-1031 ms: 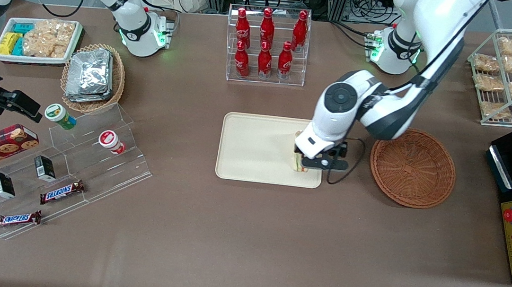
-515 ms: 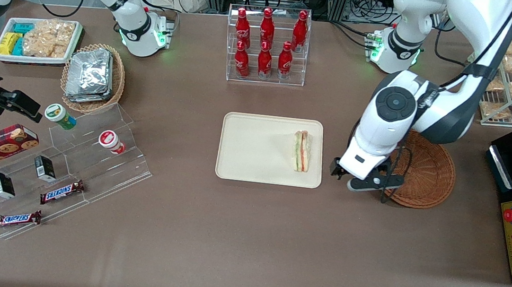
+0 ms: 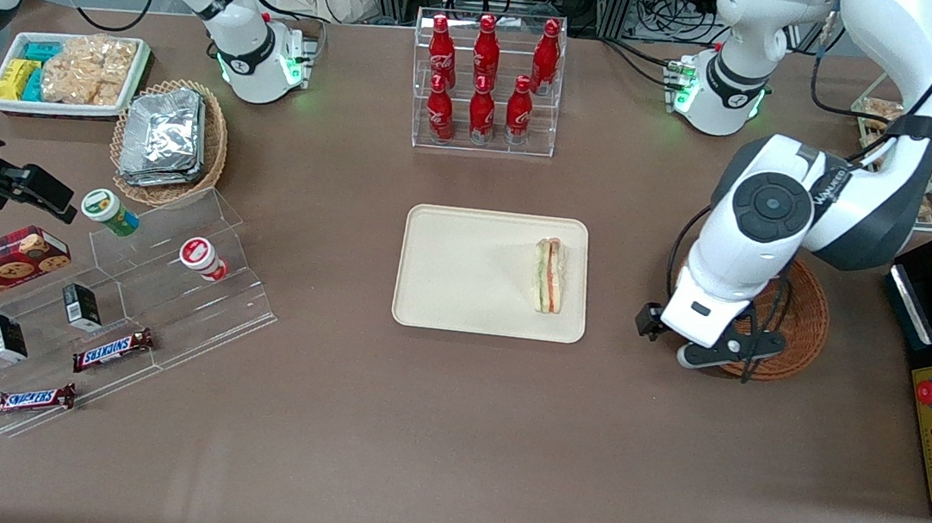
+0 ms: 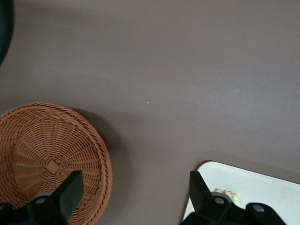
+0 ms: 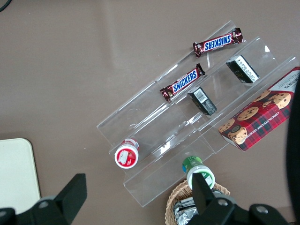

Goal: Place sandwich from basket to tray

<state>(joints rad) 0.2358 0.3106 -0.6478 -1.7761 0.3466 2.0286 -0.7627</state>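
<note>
Sandwich (image 3: 549, 275) lies flat on the tray (image 3: 465, 270), at the tray's end toward the working arm, filling edge up, parallel to the short rim. Nothing touching it.

Pincer (image 4: 133, 199) hangs above the tabletop (image 3: 431, 431), over the bare strip between tray and basket (image 3: 801, 327), empty. Fingers (image 4: 70, 190) spread wide; the wrist view shows brown tabletop in the gap between them. One finger sits over the basket's rim, the other over the tray's corner (image 4: 243, 183).

Sandwich vs pincer: well apart sideways, sandwich toward the parked arm's end from the pincer. In the wrist view only a sliver of sandwich (image 4: 224, 193) peeks out beside the finger on the tray side.

Basket holds nothing; arm's wrist covers part of its rim in the front view. Basket lies just beside the tray, toward the working arm's end, not touching it.
</note>
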